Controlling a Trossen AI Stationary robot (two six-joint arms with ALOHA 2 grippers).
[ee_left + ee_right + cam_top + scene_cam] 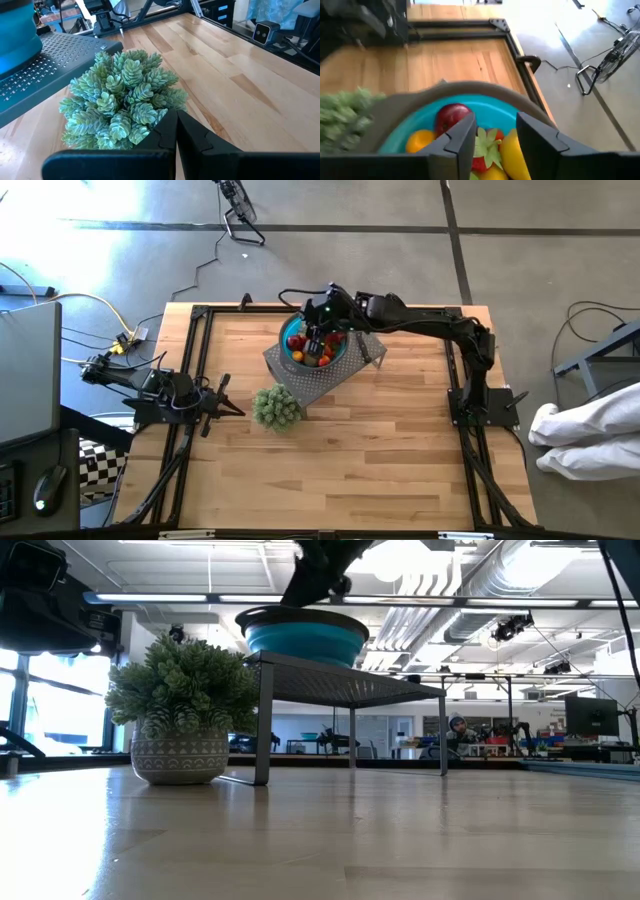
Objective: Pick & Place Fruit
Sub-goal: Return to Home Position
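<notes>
We find the fruit [318, 352] heaped in the blue bowl [288, 338], upper centre of the high view. The bowl stands on the grey perforated shelf [300, 383], which lifts it off the worktop [380, 450]. In the right wrist view a round red piece, an orange one, yellow ones and a red one with green leaves lie packed together on the bowl's floor.

The right gripper [316, 332] hangs directly over them, its arm stretched in from the right side of the frame. Its jaws stand apart with nothing gripped yet, so we judge the arm to be reaching in to grip a fruit. We see no loose fruit on the worktop.

The left gripper [222, 402] waits at the left of the frame, jaws pressed together. It points at the potted plant [277, 406] just beside the shelf, clear of the right arm's path.
</notes>
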